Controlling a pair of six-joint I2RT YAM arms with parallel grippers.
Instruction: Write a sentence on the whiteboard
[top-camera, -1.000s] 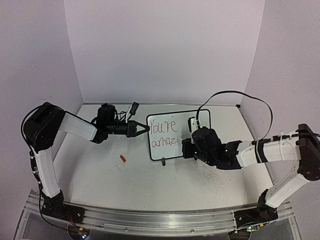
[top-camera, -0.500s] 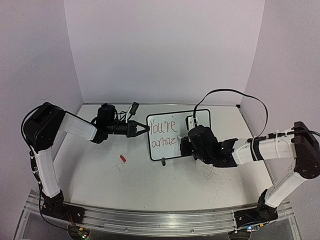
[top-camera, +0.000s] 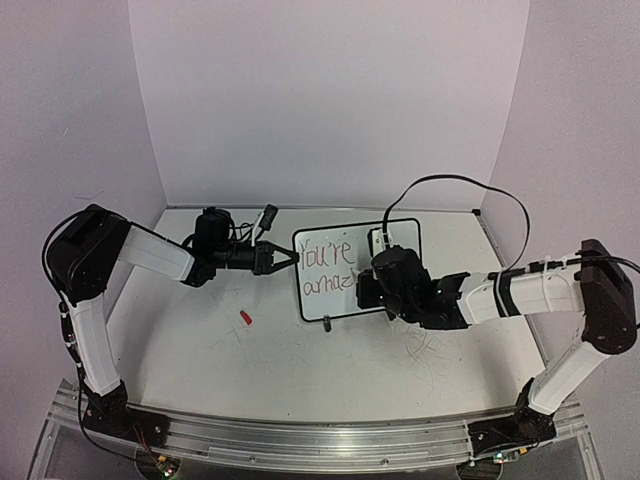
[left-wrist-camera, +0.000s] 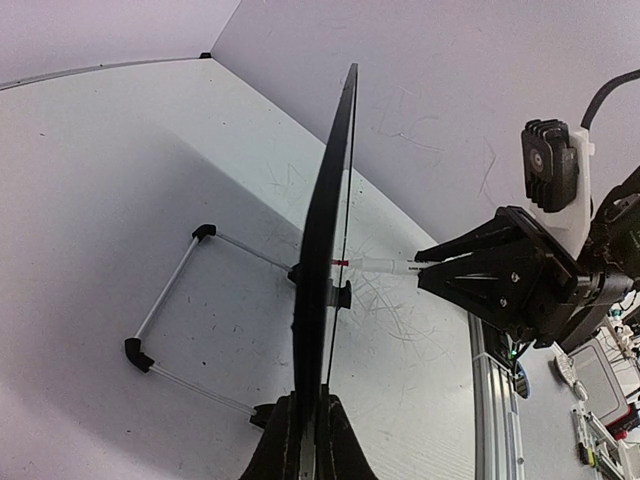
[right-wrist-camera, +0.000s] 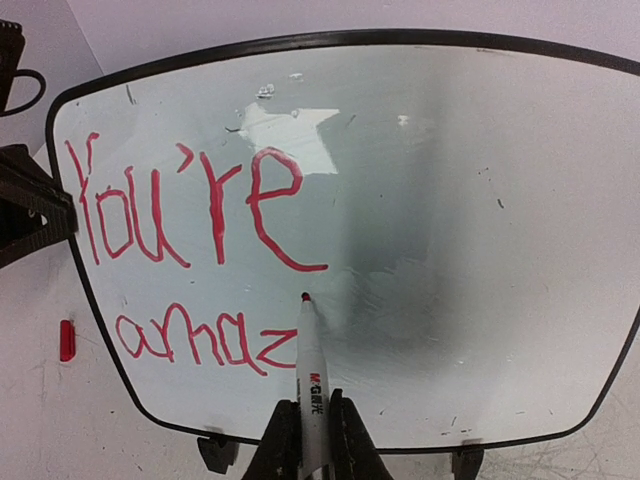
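**Line two in progress: "amaz" written, marker tip at the board**

Top external view. The whiteboard (top-camera: 335, 302) stands mid-table between the arms, its long axis running left to right and its written face turned toward the near edge. The left gripper (top-camera: 292, 257) is clamped on the board's left frame. The right gripper (top-camera: 366, 290) sits close in front of the face. The sentence (top-camera: 325, 268) reads "You're" over "amaz". A small red piece (top-camera: 245, 317), probably the cap, lies on the tabletop (top-camera: 300, 370) well left of the board.

Left wrist view. The whiteboard (left-wrist-camera: 325, 230) is seen edge-on, near upright, with its wire stand (left-wrist-camera: 204, 232) behind it. The left gripper (left-wrist-camera: 307, 432) pinches the frame. The marker (left-wrist-camera: 385, 266) runs roughly square to the face from the right gripper (left-wrist-camera: 428, 270). Its tip appears to touch the board.

Right wrist view. The right gripper (right-wrist-camera: 308, 425) is closed on the marker (right-wrist-camera: 311, 380), whose long axis points up and away at the whiteboard (right-wrist-camera: 480, 250). The tip rests above and just right of the "z", under the "e" of the sentence (right-wrist-camera: 190, 210).

Risks (judgement):
- Too much push along the marker axis could rock the board in the left clamp and distort the strokes.
- A barrel drifting over the "z" could smear wet ink.
- A marker twisting in the jaws would shift letter height.
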